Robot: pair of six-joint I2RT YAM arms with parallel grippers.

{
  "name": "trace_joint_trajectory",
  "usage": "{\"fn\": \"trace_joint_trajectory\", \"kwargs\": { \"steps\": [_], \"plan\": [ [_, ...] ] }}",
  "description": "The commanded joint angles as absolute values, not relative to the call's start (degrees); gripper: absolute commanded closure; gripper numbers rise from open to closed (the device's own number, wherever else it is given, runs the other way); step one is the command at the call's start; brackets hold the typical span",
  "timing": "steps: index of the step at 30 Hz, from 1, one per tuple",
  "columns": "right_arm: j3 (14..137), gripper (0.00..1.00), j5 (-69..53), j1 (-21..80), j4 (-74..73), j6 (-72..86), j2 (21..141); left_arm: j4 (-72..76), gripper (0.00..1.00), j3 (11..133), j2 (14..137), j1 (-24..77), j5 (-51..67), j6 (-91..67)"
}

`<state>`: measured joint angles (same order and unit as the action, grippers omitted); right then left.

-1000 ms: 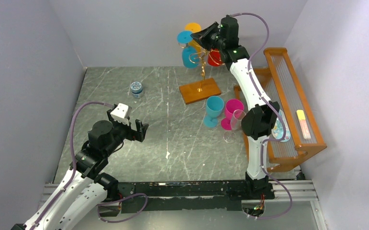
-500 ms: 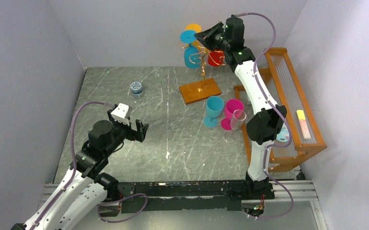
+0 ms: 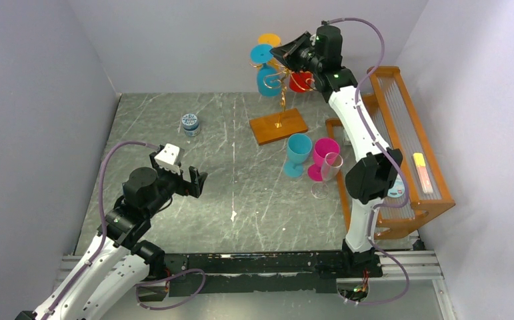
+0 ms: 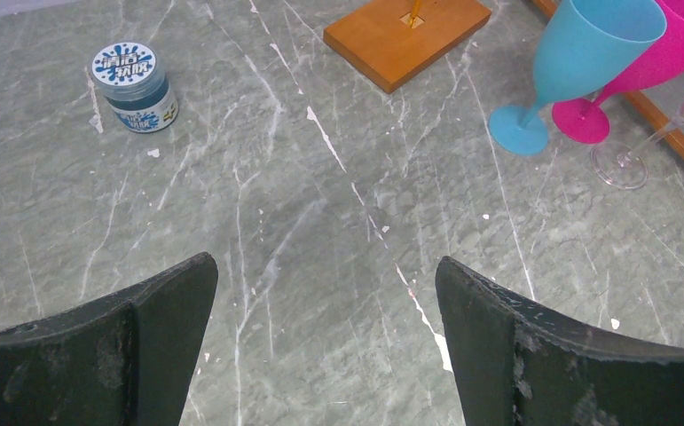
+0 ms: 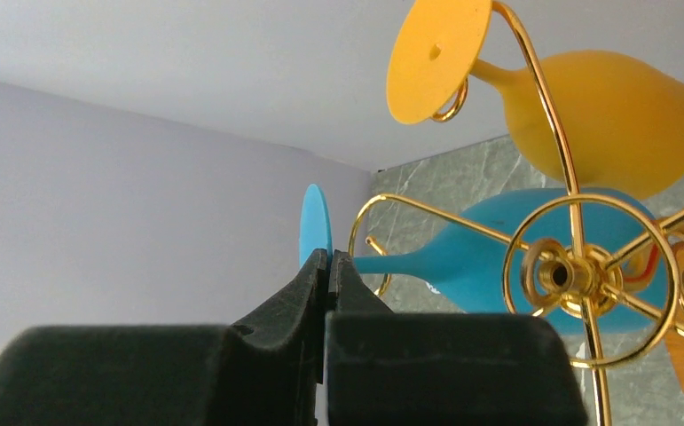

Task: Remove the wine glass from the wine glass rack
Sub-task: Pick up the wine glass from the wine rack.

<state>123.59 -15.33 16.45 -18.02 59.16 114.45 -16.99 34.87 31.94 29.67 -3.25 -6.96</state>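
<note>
– So, how does the right gripper [image 5: 327,256] stand?
– Fingers pressed together, the foot rim of the hanging blue glass [image 5: 471,271] pinched between the tips. It is high up, level with the top of the rack [image 5: 558,277].
– And the glass itself?
– On the rack, foot up and bowl down, its stem caught in a gold loop. An orange glass [image 5: 604,124] hangs just beside it on another arm. A red glass [image 3: 298,83] hangs on the other side of the stem, beneath the right arm.
– Where does the rack sit?
– Its brown base lies flat at the back of the table [image 4: 276,222], stem upright.
– The left gripper [image 4: 325,264]?
– Fingers wide apart, high over the table, well apart from the rack. A jar [image 4: 134,75] stands ahead to its left. Ahead to its right, upright on the table: the standing blue glass [image 4: 586,44] and a pink glass [image 4: 675,49], feet just beside each other, then a clear glass [image 4: 620,167] nearest the orange frame [image 3: 384,69] along the right edge
</note>
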Motion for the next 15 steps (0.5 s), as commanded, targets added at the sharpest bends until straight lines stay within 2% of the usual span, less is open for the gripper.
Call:
{"fn": "trace_joint_trajectory", "kwargs": {
  "steps": [1, 15],
  "plan": [
    [119.9, 1.0, -17.1, 15.6, -15.0, 58.4, 109.9, -17.0, 0.03, 36.4, 31.9, 29.4, -2.2, -6.6],
    [115.8, 1.0, -23.2, 15.6, -12.7, 58.9, 106.8, -17.0, 0.03, 36.4, 31.6, 29.3, -2.5, -6.8]
  ]
}}
